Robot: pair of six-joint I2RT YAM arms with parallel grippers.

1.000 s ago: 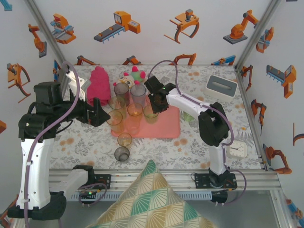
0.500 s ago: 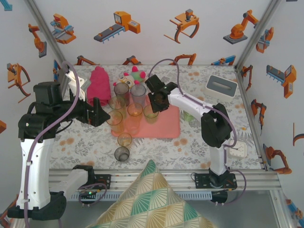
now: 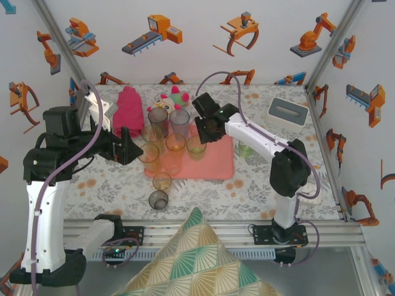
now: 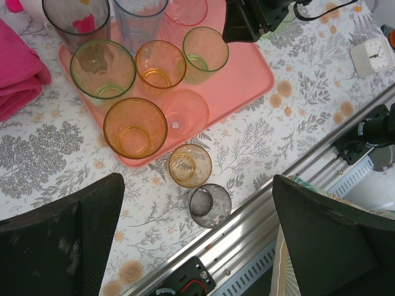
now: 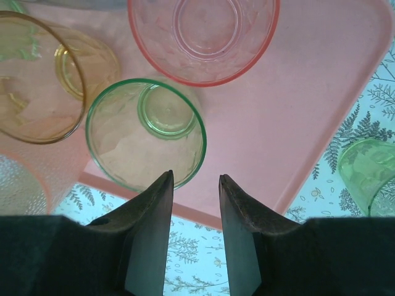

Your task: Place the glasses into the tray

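Green glass (image 5: 146, 134) stands just ahead of the right gripper (image 5: 195, 176).

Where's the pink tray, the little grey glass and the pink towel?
tray (image 4: 248, 73), left wrist view, bare floor by its right corner.
grey glass (image 4: 210, 206), left wrist view, its bottom.
pink towel (image 4: 18, 74), left wrist view, its middle.

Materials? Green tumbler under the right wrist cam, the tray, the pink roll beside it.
Green tumbler: translucent tinted plastic or glass, glossy; base shows through the wall, can't tell which. Tray: opaque salmon plastic by the look, smooth, moulded rounded corner and low rim. Pink roll: soft cloth, likely towelling; nubby surface, rounded folds.
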